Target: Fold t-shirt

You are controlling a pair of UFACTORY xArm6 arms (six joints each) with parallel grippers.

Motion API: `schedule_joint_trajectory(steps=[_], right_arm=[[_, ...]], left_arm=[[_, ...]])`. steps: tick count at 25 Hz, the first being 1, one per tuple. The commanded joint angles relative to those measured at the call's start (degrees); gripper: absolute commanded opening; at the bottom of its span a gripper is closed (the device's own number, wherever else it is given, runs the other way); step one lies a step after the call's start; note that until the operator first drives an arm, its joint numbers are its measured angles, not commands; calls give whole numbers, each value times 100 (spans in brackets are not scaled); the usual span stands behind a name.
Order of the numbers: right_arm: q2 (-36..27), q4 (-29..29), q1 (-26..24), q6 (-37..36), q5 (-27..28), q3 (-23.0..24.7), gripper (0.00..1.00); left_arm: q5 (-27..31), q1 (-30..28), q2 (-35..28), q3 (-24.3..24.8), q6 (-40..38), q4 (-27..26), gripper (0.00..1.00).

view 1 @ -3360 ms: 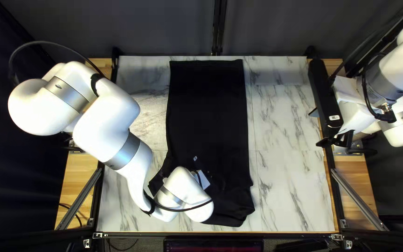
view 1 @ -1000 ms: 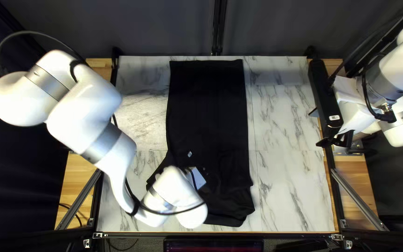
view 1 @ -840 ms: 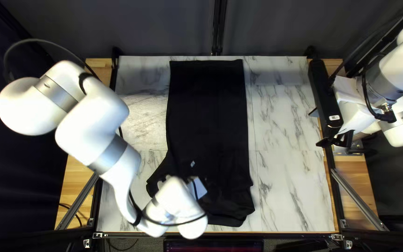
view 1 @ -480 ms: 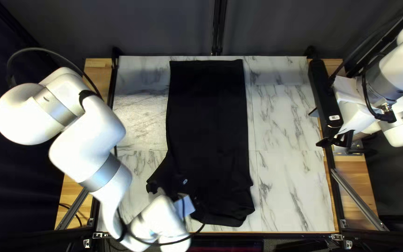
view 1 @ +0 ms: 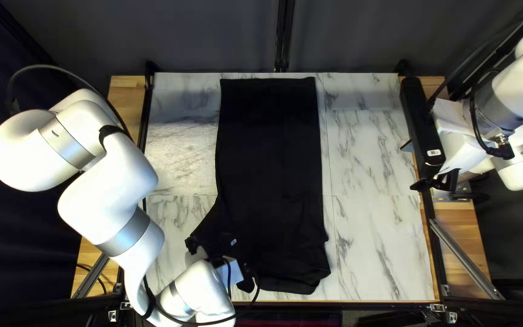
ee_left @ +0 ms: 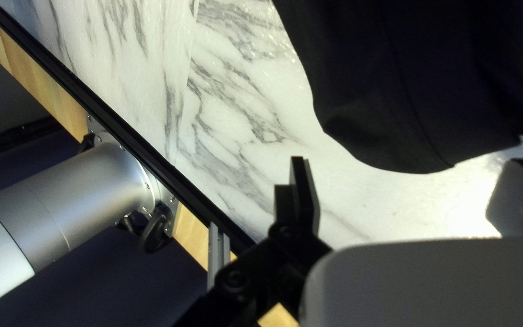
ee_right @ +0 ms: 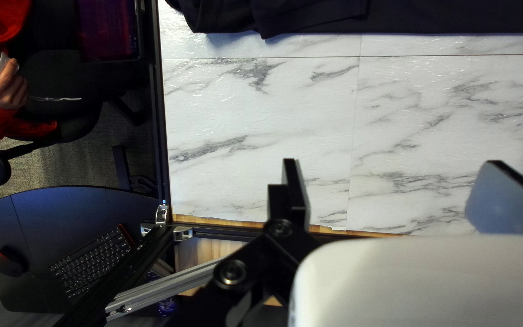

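Note:
The black t-shirt point(view 1: 270, 145) lies as a long panel from the table's far edge toward the near edge, bunched and widened at its near end. Over its near-left corner is my left gripper point(view 1: 219, 264). In the left wrist view the left gripper point(ee_left: 408, 197) is open with no cloth between its fingers; the t-shirt point(ee_left: 407, 85) lies ahead of it. My right gripper point(view 1: 413, 165) hangs at the table's right edge, away from the shirt. The right wrist view shows the right gripper point(ee_right: 402, 197) open above bare marble, with the shirt's edge point(ee_right: 310, 17) farther ahead.
The marble tabletop point(view 1: 376, 242) shows on both sides of the shirt. A black rail point(ee_left: 116, 130) runs along the table's side. Off the near edge, a person's hand point(ee_right: 7, 88) holds a small object; a keyboard point(ee_right: 92, 260) and a mouse point(ee_right: 7, 263) rest nearby.
My left arm has shifted left and toward the near edge, uncovering more of the shirt's near end. The shirt's main panel and my right arm look unchanged.

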Motion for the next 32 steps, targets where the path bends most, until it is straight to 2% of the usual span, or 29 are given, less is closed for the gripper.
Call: schedule_joint_trajectory(steps=[1, 12, 22, 24, 26, 27, 28, 32], right_arm=[[0, 0, 0, 0, 0, 0, 100], [0, 0, 0, 0, 0, 0, 100], [0, 0, 0, 0, 0, 0, 100], [0, 0, 0, 0, 0, 0, 100], [0, 0, 0, 0, 0, 0, 100], [0, 0, 0, 0, 0, 0, 100], [0, 0, 0, 0, 0, 0, 100], [0, 0, 0, 0, 0, 0, 100]], left_arm=[[-39, 49, 87, -73, 74, 53, 2], [313, -5, -185, -139, 135, 93, 2], [1185, -219, -504, -509, 181, 90, 8], [1281, -238, -567, -493, 166, 56, 21], [1205, -165, -689, -246, 176, 2, 38], [1175, -132, -714, -174, 180, -20, 89], [1035, -10, -795, 113, 167, -102, 100], [721, 162, -852, 437, 13, -259, 100]])
